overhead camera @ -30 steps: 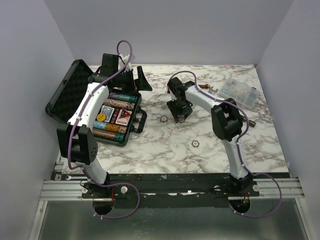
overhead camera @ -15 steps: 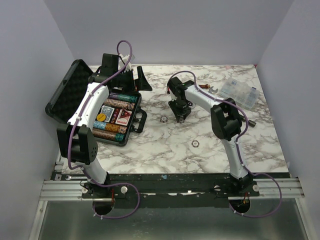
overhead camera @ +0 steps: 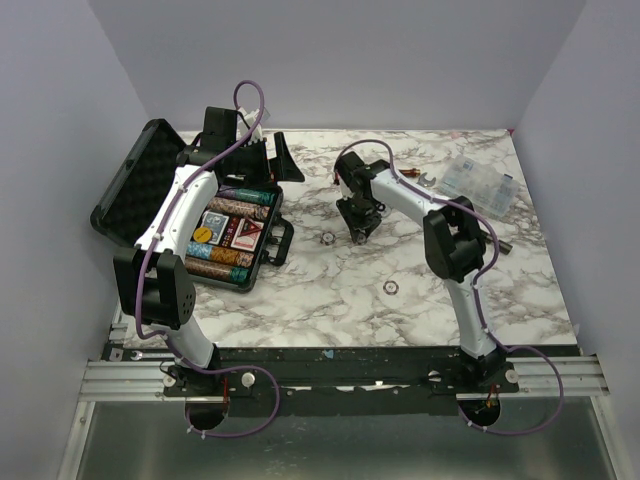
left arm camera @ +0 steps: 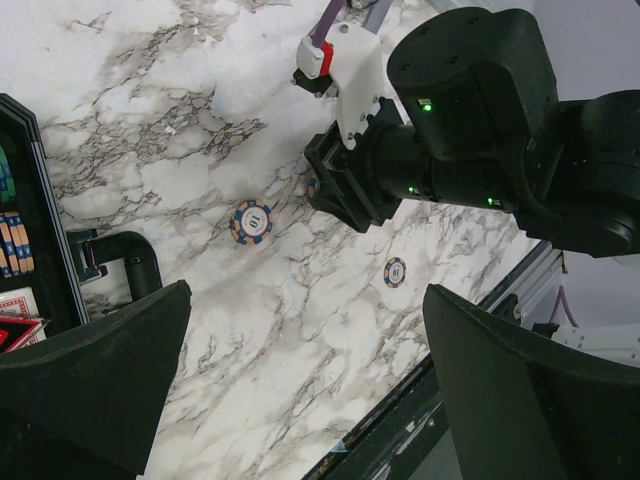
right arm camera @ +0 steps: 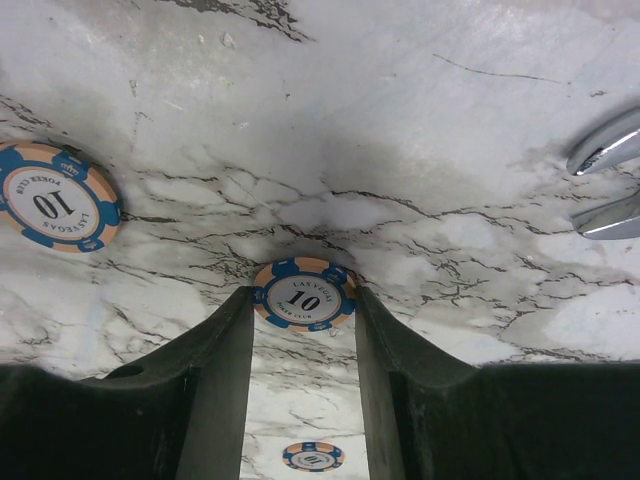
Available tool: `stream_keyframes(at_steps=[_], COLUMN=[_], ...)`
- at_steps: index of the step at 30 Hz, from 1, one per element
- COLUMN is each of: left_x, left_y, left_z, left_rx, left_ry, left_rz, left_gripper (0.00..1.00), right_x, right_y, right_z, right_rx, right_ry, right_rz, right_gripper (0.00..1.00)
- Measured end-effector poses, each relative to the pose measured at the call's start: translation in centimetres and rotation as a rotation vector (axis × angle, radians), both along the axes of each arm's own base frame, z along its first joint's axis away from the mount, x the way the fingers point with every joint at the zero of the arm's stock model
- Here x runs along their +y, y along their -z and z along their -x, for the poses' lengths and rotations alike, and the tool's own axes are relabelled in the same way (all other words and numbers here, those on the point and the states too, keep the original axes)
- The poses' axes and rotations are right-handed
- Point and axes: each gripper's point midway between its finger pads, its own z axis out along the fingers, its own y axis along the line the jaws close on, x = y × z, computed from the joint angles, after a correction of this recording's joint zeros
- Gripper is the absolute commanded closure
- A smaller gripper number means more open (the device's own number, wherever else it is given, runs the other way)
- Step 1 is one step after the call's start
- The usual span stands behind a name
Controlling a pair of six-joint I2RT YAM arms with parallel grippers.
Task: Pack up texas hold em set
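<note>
The black briefcase (overhead camera: pixel 135 188) lies open at the table's left, with rows of coloured chips (overhead camera: pixel 225 262) and a red card deck (overhead camera: pixel 243 233) in its tray. My right gripper (right arm camera: pixel 305 300) points down at mid-table, shut on the edges of a blue and orange "10" poker chip (right arm camera: pixel 305 295). Two more such chips lie loose on the marble: one (overhead camera: pixel 327 238) beside that gripper, one (overhead camera: pixel 389 287) nearer the front. My left gripper (left arm camera: pixel 310 380) hangs open above the case's far right corner, holding nothing.
A clear compartment box (overhead camera: pixel 481 183) stands at the back right. A silver wrench (overhead camera: pixel 421 179) lies behind the right arm, and its jaws show in the right wrist view (right arm camera: pixel 605 190). The case handle (left arm camera: pixel 130 262) juts toward the table's middle.
The right gripper's fingers have drawn together onto the chip between them. The left arm has not moved.
</note>
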Motion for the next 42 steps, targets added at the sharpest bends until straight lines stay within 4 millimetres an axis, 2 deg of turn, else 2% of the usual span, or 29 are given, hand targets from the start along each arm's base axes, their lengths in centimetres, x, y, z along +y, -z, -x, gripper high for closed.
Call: stream_keyframes(at_steps=[7, 12, 23, 30, 42], left_x=[0.0, 0.0, 0.1, 1.0, 1.0], left_y=[0.0, 0.0, 0.0, 0.0, -0.1], left_z=[0.0, 0.0, -0.1, -0.5, -0.5], left_rx=[0.0, 0.0, 0.0, -0.001, 0.0], left_ry=[0.0, 0.0, -0.003, -0.027, -0.029], left_rz=[0.0, 0.0, 0.0, 0.002, 0.003], left_gripper=[0.02, 0.01, 0.02, 0.01, 0.02], right_x=[0.3, 1.0, 5.8, 7.4, 8.3], right_y=[-1.6, -1.9, -4.1, -2.9, -1.4], right_z=[-0.5, -0.4, -0.4, -0.5, -0.5], right_rx=[-0.042, -0.042, -0.073, -0.056, -0.035], right_ry=[0.006, 0.004, -0.037, -0.047, -0.044], right_rz=[-0.029, -0.055, -0.175, -0.192, -0.187], right_gripper=[0.69, 0.69, 0.68, 0.66, 0.62])
